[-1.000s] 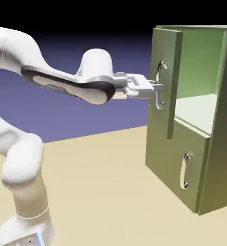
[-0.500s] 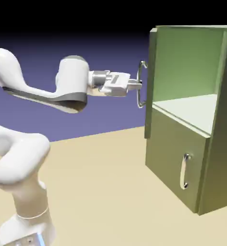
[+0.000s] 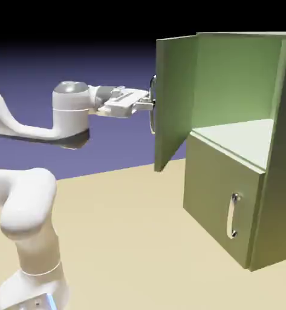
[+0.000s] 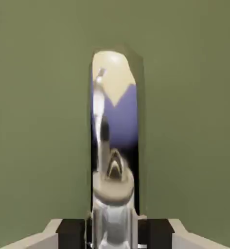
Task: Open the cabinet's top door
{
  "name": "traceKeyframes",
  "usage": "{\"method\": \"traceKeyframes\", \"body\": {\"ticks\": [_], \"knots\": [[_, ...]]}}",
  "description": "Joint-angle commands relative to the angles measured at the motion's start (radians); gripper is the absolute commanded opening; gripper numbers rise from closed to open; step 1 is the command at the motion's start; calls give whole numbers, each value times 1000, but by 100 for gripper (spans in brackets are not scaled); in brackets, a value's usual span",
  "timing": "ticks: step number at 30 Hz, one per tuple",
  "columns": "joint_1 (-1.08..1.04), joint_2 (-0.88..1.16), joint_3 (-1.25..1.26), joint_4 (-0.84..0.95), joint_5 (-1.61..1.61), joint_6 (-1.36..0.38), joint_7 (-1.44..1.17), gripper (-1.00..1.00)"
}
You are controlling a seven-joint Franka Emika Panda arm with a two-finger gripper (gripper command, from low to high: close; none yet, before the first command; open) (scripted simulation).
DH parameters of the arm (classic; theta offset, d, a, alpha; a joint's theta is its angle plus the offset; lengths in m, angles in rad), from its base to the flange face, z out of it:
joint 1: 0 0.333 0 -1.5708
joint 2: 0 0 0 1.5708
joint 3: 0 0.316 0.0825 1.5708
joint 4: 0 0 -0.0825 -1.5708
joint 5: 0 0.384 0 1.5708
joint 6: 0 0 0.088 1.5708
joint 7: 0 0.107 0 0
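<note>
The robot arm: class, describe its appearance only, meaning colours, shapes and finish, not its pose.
The arm is glossy white, built of rounded, bulbous segments, with a dark band along one link and a grey cap at the wrist. Its tool is pale grey and boxy; the hand view shows black blocks beside small grey fingertips.

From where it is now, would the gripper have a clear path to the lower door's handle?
Probably yes, once it lets go. The gripper is shut on the top door's handle, and the top door is swung wide, clear of the lower door's handle. Nothing stands on the table before it.
</note>
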Motion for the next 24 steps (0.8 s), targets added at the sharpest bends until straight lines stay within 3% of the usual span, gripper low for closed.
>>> {"method": "traceKeyframes", "body": {"ticks": [1, 11, 24], "knots": [[12, -2, 25, 9, 34, -42, -10, -100], [8, 32, 307, 200, 316, -477, -64, -100], [-309, 76, 635, 658, 539, -979, -117, -100]]}}
